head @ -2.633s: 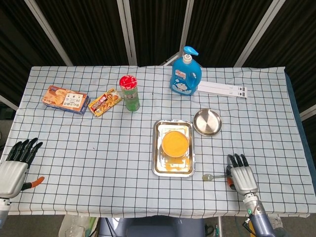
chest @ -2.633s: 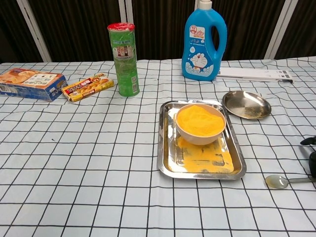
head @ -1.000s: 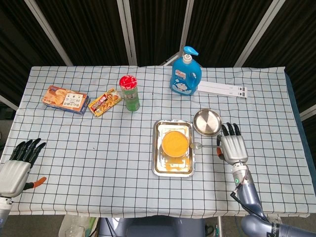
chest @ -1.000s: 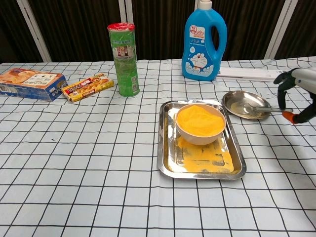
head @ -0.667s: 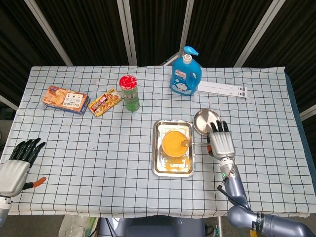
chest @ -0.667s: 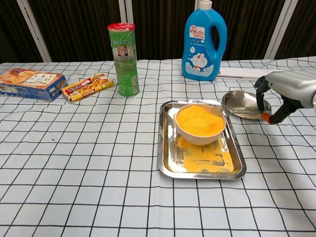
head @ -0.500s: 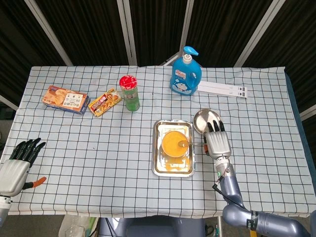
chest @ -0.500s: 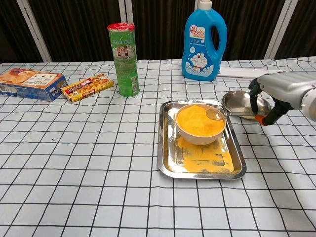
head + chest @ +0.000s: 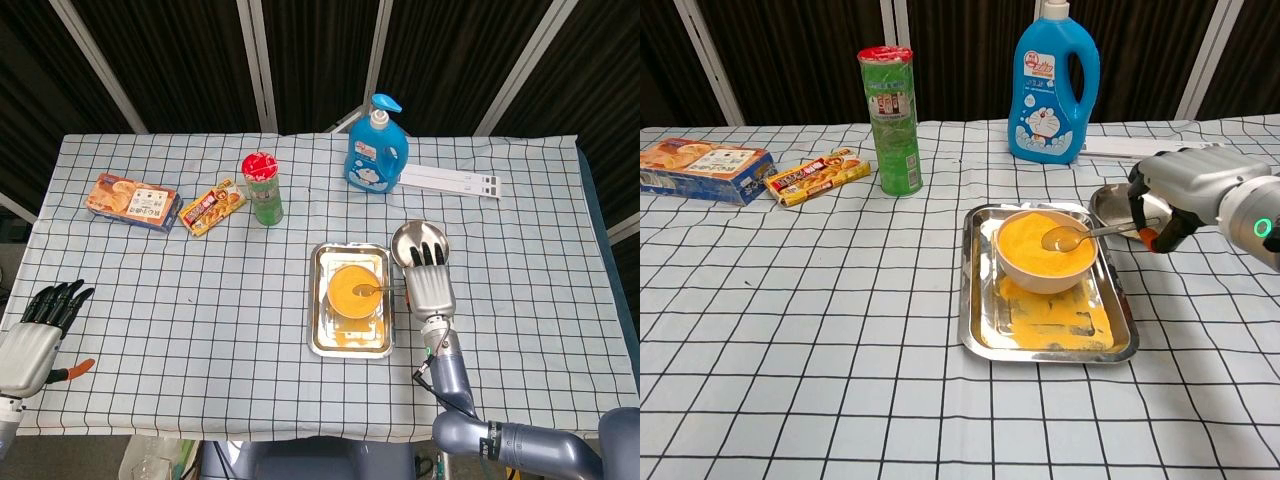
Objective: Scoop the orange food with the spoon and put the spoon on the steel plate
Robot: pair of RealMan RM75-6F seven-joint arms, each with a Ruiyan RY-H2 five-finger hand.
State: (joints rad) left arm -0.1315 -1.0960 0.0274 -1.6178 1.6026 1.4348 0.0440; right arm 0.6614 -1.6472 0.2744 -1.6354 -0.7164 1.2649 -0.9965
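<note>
A white bowl heaped with orange food stands in a rectangular steel tray. My right hand grips the handle of a metal spoon, whose bowl sits on the orange food at the bowl's right side. The round steel plate lies just right of the tray, partly behind that hand. My left hand hovers open at the table's near left corner, holding nothing.
A green can, a blue detergent bottle, a snack bar and a biscuit box stand along the back. A white strip lies at the back right. Orange powder is spilled in the tray.
My right hand has picked the spoon up from the table's near right, carried it left over the steel plate, and lowered its tip onto the orange food. The left hand stays put.
</note>
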